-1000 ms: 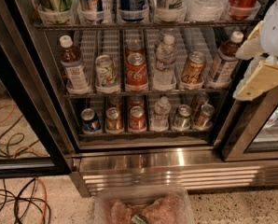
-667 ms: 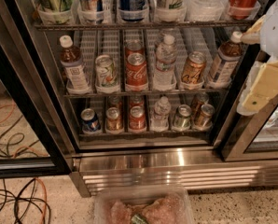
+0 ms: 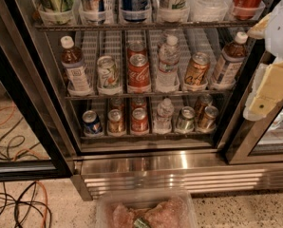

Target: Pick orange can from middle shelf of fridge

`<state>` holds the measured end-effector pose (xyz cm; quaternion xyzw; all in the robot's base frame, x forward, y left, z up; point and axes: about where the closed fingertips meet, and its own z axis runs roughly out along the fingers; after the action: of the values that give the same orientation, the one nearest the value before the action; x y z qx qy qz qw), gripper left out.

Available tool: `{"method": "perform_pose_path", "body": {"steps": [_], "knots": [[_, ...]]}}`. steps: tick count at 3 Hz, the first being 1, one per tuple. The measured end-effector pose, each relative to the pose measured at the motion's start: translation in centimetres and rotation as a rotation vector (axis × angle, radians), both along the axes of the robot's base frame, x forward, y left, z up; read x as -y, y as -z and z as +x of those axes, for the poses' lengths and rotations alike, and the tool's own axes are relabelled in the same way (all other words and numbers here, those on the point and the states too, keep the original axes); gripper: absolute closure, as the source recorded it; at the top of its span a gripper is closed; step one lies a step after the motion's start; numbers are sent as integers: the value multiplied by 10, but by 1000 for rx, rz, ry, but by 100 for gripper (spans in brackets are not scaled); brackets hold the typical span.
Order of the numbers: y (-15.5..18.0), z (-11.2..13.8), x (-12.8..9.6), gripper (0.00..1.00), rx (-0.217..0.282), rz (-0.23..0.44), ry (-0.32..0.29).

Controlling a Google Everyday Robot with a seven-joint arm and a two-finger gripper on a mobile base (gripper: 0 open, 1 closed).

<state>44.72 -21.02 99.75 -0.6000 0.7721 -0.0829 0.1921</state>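
The orange can [image 3: 197, 70] stands upright in a clear front cup on the middle shelf [image 3: 146, 95] of the fridge [image 3: 146, 163], second lane from the right. It sits between a water bottle [image 3: 168, 63] and a brown white-capped bottle [image 3: 229, 63]. My gripper [image 3: 259, 106], cream and white, hangs at the right edge of the view. It is in front of the fridge's right door post, to the right of the can and a little lower, and is apart from it with nothing in it.
On the same shelf stand a red Coca-Cola can [image 3: 138, 72], a white-and-green can [image 3: 108, 72] and another brown bottle [image 3: 74, 65]. The rack below holds several cans [image 3: 139, 120]. The glass door [image 3: 18, 103] stands open at left. Cables [image 3: 13, 203] lie on the floor. A clear container [image 3: 146, 213] sits at the bottom.
My gripper has opened wider, without moving sideways. The cans and bottles have not moved.
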Motion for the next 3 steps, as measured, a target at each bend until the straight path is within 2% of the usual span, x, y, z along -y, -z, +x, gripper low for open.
{"method": "perform_pose_path", "body": {"steps": [2, 3], "knots": [[-1, -2, 3, 0, 13, -12, 40], [4, -11, 2, 0, -8, -20, 37]]}}
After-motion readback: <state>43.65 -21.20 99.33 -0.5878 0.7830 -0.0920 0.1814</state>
